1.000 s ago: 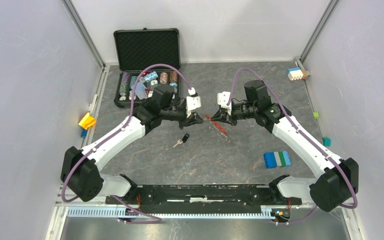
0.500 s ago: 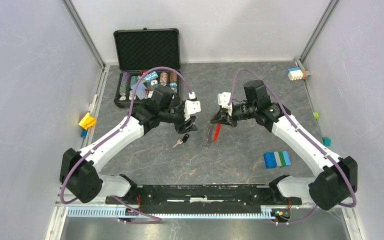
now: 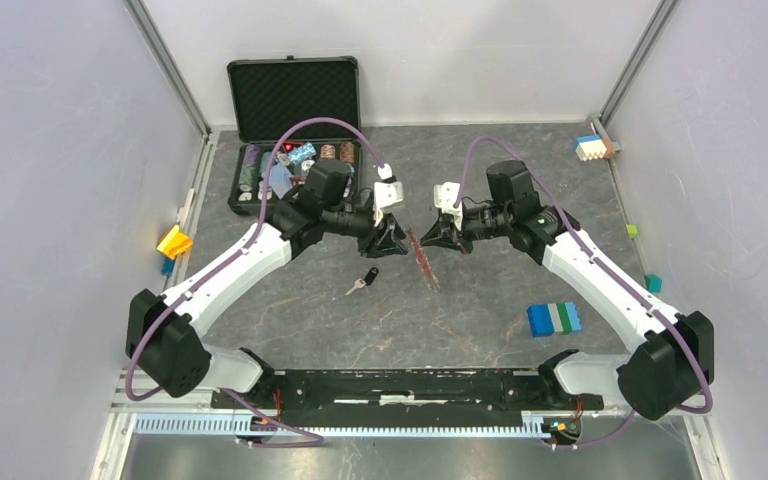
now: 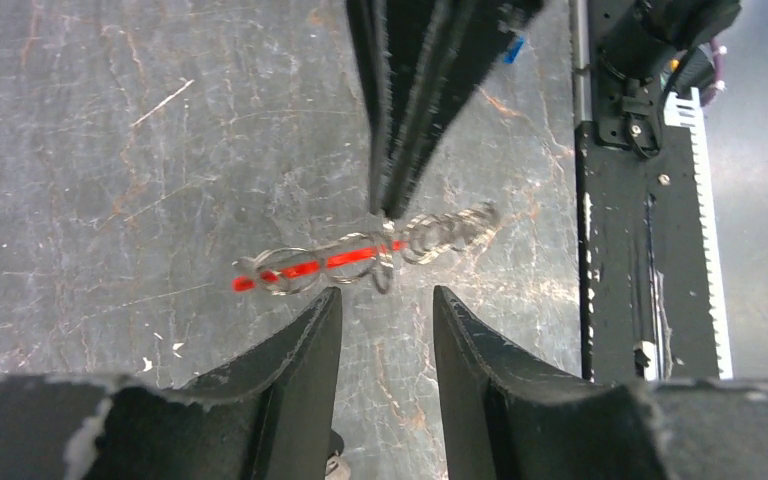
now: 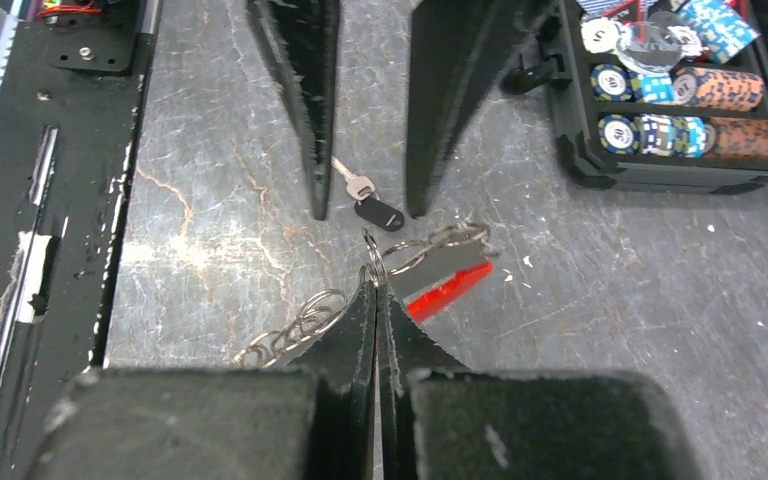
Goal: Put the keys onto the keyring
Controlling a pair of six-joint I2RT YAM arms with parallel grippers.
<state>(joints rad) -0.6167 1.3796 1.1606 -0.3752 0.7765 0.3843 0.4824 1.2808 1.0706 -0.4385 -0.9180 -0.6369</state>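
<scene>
- right gripper (image 5: 375,285) pinched tight on the keyring (image 5: 447,288) chain, over the middle of the table (image 3: 480,170)
- left gripper (image 4: 385,300) half open, empty, facing it
- key (image 3: 364,280) lies flat under the left jaws, blade toward the near-left corner, so the left arm's closer

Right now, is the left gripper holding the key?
No, the key lies loose on the table, below the open left gripper and untouched by its fingers.

Scuffed grey table (image 3: 460,300) with a black-headed key (image 3: 364,279), open chip case (image 3: 295,95), blue-green-white block (image 3: 554,318).
</scene>
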